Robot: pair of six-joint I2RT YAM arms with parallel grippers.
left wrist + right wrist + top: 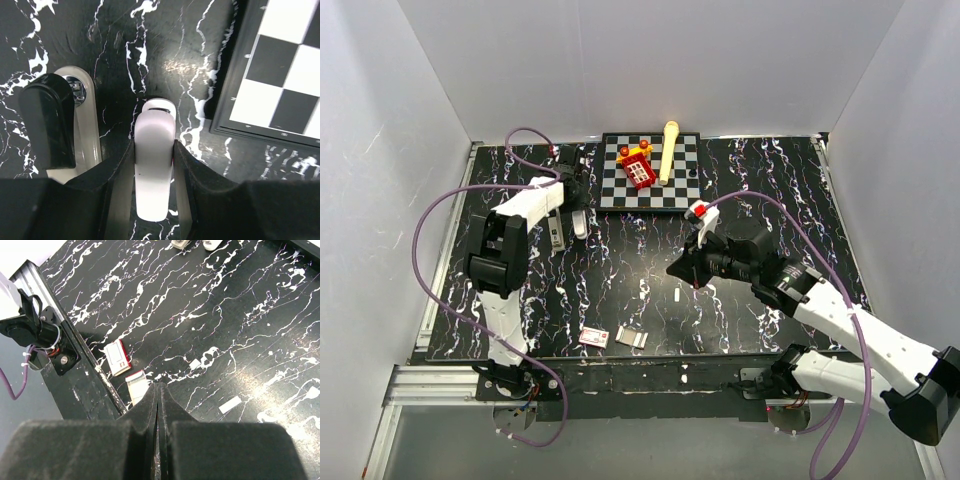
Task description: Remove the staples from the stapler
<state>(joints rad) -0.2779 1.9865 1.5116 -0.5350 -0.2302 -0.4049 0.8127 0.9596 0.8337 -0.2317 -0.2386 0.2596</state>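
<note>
**Clamped on the white stapler**

The left tool (154, 150) is clamped on the white stapler (155, 120), just off the chessboard (280, 75). A black and beige thing lies one place further from the chessboard, untouched. The right tool (158, 390), pinched shut on nothing, hangs on the chessboard's near side, close to a loose strip of staples (677, 296). Whether any sit inside the stapler cannot be told.
</note>
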